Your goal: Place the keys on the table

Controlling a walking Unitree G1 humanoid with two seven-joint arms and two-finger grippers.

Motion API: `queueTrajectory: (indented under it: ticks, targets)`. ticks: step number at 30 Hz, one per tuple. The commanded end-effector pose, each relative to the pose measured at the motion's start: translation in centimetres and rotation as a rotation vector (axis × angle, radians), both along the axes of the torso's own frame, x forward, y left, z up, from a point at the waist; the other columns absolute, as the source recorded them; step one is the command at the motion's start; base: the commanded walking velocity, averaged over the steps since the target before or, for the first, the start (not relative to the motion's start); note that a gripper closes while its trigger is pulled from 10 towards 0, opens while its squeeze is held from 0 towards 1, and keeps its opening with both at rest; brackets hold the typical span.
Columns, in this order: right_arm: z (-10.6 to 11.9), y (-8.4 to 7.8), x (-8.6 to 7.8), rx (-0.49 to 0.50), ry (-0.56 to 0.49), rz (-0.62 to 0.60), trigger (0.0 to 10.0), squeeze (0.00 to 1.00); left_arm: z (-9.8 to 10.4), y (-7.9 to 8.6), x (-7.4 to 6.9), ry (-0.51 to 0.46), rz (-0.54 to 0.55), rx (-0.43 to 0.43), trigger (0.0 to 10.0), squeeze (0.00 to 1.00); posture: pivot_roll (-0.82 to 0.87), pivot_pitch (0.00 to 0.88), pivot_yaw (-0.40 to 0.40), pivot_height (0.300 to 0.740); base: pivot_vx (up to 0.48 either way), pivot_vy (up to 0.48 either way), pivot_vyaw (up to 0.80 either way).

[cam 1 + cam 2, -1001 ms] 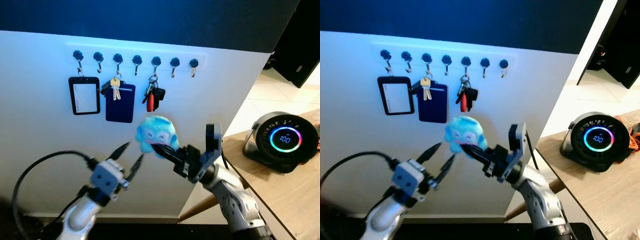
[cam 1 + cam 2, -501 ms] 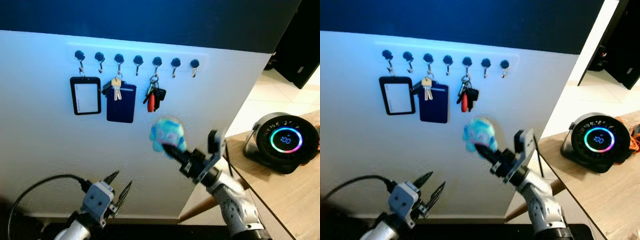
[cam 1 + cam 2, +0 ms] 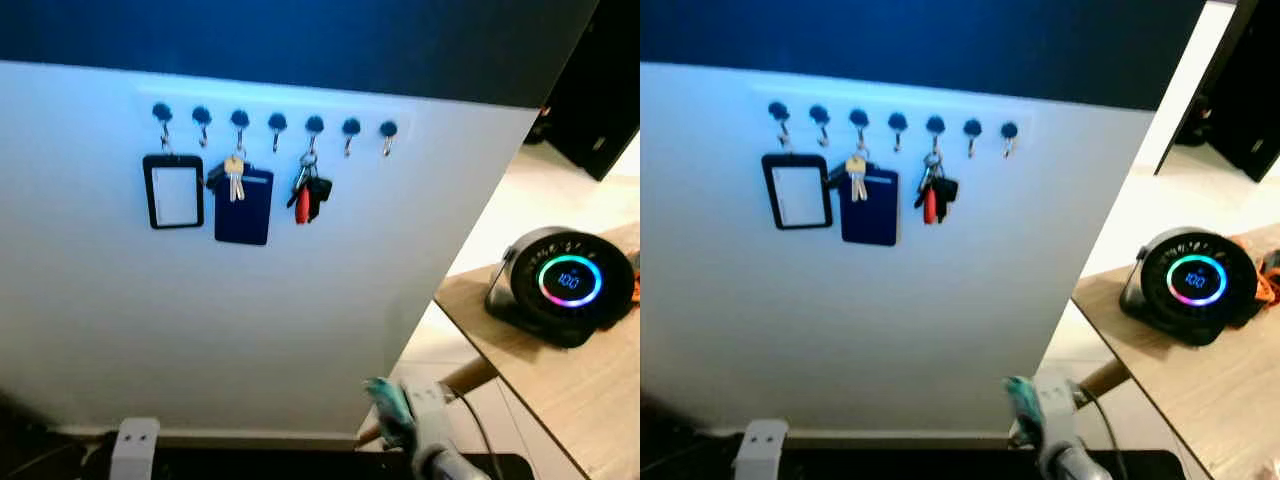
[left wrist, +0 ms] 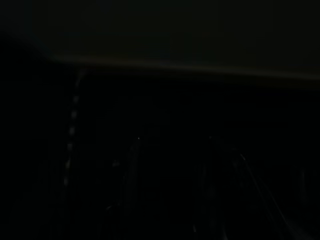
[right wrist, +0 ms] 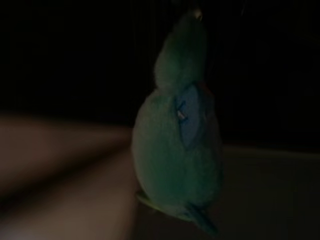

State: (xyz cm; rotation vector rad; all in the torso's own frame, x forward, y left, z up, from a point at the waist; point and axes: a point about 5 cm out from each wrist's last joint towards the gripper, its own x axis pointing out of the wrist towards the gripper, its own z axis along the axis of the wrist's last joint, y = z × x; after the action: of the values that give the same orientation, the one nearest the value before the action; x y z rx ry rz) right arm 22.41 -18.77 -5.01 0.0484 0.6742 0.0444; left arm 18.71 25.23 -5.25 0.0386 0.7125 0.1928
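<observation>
Plush keychain (image 5: 177,145) low by white wall (image 3: 250,300), fan (image 3: 565,285) on table (image 3: 580,390)

Left wrist view: almost wholly black. One faint pale band (image 4: 190,67) crosses the upper part of the frame, running from upper left towards the right edge with a slight downward slant. A dim vertical streak (image 4: 73,115) descends from its left end. Fainter glints at lower centre and lower right; nothing there identifiable.
</observation>
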Motion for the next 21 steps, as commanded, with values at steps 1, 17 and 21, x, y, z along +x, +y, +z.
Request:
queueTrajectory:
  ticks: [1,17,21]
  targets:
    - [-0.7,-0.5,-0.9,0.038,0.043,-0.092,10.0,0.0,-0.6,-1.3,-0.1,0.022,-0.011,-0.035,10.0,0.0,0.09,0.065,-0.079,0.74,0.0,0.0,0.0]
    - [-2.3,-2.5,-3.8,-0.072,0.116,-0.212,10.0,0.0,-1.3,-4.6,0.5,0.027,-0.171,-0.05,10.0,0.0,0.08,0.073,-0.064,0.74,0.0,0.0,0.0]
    - [-2.6,-2.3,-4.1,-0.079,0.141,-0.168,10.0,0.0,-1.5,-4.4,0.3,0.037,-0.147,-0.051,10.0,0.0,0.08,0.07,-0.065,0.74,0.0,0.0,0.0]
